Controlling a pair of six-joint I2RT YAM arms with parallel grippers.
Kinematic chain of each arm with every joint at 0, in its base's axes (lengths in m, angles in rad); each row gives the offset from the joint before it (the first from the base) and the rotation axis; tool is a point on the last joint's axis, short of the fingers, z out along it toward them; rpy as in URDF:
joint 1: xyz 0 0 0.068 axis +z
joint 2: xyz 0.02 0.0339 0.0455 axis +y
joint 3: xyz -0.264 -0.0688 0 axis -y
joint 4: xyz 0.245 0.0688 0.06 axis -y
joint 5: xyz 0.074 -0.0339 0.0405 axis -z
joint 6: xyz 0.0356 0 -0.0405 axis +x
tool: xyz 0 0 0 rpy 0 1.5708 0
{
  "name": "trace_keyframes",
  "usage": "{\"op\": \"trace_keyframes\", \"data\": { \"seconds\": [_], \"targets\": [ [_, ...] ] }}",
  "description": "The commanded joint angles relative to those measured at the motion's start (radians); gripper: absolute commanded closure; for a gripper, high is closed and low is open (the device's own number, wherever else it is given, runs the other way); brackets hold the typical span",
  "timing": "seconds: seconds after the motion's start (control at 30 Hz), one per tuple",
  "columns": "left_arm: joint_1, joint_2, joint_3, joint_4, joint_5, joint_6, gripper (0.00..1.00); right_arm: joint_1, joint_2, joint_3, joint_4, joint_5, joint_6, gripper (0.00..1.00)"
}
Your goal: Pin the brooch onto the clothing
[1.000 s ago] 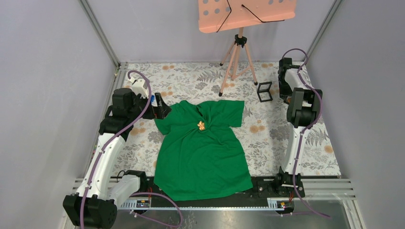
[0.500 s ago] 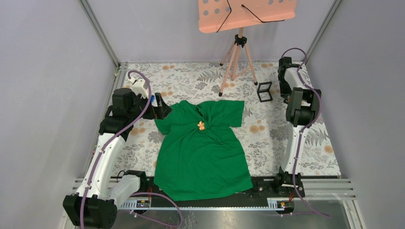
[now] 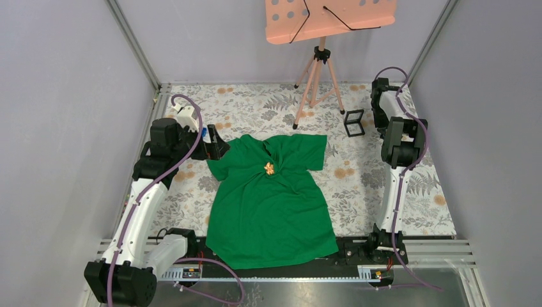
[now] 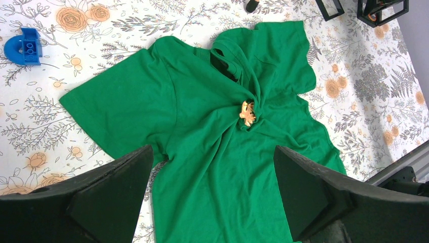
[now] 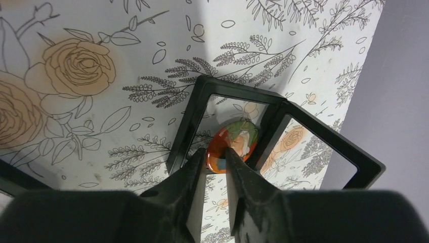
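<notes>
Right pincer (image 5: 215, 153), narrower than a second ago, sets its tips over one round orange-green brooch (image 5: 243, 137) inside a black frame (image 5: 188, 126); whether it grips, I cannot tell. Its arm reaches the upper-right desk (image 3: 255, 105) corner. Left pincer (image 4: 212, 157) hangs wide open and empty, unchanged, over one green T-shirt (image 3: 271, 211) at centre, which bears one gold brooch (image 3: 269, 169).

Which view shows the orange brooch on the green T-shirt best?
Left wrist: the orange brooch sits mid-frame, large, on bunched fabric of the green T-shirt. Top external shows it only as a small speck; right wrist misses it.
</notes>
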Motion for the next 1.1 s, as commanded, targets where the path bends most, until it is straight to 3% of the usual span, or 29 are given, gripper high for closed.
{"op": "trace_keyframes", "data": {
  "seconds": [0.0, 0.23, 0.53, 0.73, 1.07],
  "targets": [
    [0.005, -0.015, -0.001, 0.034, 0.02, -0.002, 0.01, 0.0, 0.008, 0.028, -0.03, 0.029, -0.009, 0.76],
    [0.005, -0.017, -0.001, 0.034, 0.02, -0.002, 0.01, 0.003, -0.021, -0.015, 0.011, 0.05, -0.014, 0.86],
    [0.005, -0.016, -0.003, 0.038, 0.025, -0.004, 0.01, 0.03, -0.163, -0.203, 0.225, 0.183, -0.05, 1.0],
    [0.005, -0.014, -0.005, 0.04, 0.03, -0.006, 0.01, 0.034, -0.195, -0.238, 0.266, 0.168, -0.039, 1.0],
    [0.003, -0.011, -0.007, 0.042, 0.039, -0.007, 0.01, -0.046, -0.188, -0.178, 0.171, -0.035, 0.051, 0.73]
  ]
}}
